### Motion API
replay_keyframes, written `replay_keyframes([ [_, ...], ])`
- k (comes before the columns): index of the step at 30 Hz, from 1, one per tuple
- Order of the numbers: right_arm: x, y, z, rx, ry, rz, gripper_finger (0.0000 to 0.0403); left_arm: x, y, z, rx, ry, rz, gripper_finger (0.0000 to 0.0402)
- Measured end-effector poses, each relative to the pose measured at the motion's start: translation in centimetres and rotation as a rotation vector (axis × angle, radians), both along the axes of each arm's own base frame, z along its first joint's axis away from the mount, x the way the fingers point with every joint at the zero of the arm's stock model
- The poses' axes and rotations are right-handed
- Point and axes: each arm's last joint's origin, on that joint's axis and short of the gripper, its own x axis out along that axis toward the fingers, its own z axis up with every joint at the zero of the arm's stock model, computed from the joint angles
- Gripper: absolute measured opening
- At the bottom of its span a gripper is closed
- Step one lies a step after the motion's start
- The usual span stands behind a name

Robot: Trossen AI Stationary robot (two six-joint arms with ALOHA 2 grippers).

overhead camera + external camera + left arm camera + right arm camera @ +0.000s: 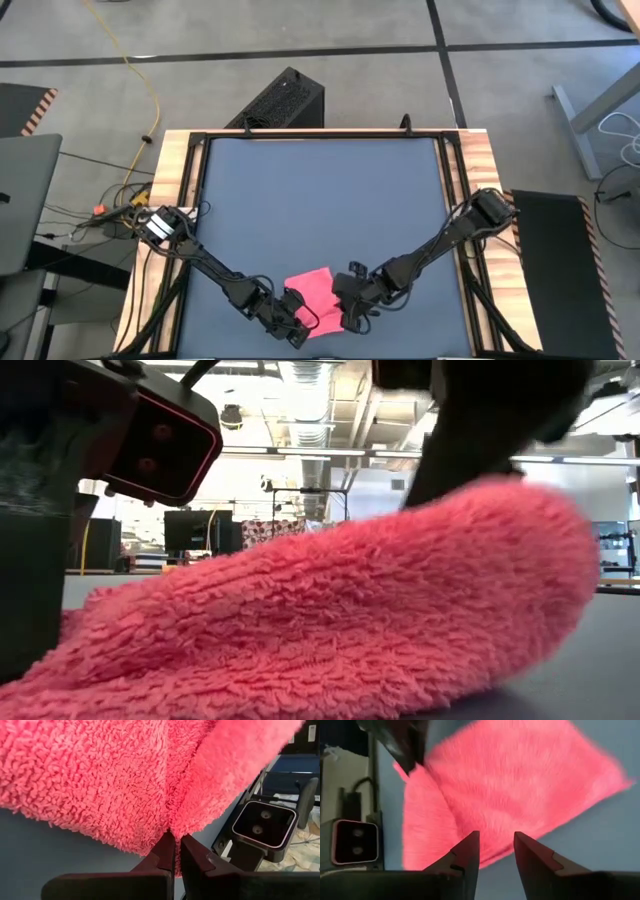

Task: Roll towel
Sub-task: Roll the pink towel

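While high view shows only towel [312,294] near front mat [320,200] edge between grippers, left wrist view shows left gripper [176,845] pinching towel edge; right wrist view shows right gripper [496,845] fingers spread, empty.

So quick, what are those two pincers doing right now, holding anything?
Left pincer: closed, pinching the edge of the pink towel.
Right pincer: open, holding nothing, just off the towel.
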Motion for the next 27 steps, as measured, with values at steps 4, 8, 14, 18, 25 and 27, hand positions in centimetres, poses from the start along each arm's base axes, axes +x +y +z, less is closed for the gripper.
replay_keyframes([
  [4,-0.4,0.3,1.6,-0.038,-0.073,0.048,0.0141,0.1,0.2,0.0,0.003,0.000,0.007,0.0000],
  [8,-0.8,0.9,1.9,-0.017,-0.084,0.053,0.0134,0.5,0.7,0.0,0.013,-0.001,0.031,0.0000],
  [14,-1.0,2.0,2.4,0.060,-0.127,0.031,0.0128,1.1,1.7,-0.1,0.030,-0.006,0.050,0.0000],
  [18,-1.0,3.0,2.9,0.118,-0.187,0.040,0.0127,1.5,2.2,-0.1,0.041,-0.012,0.063,0.0000],
  [25,-1.7,5.0,1.4,0.104,-0.177,0.093,0.0127,1.5,2.2,-0.1,0.051,-0.020,0.075,0.0000],
  [27,-1.8,5.4,0.7,0.071,-0.173,0.106,0.0127,1.6,2.3,-0.1,0.060,-0.029,0.081,0.0000],
])
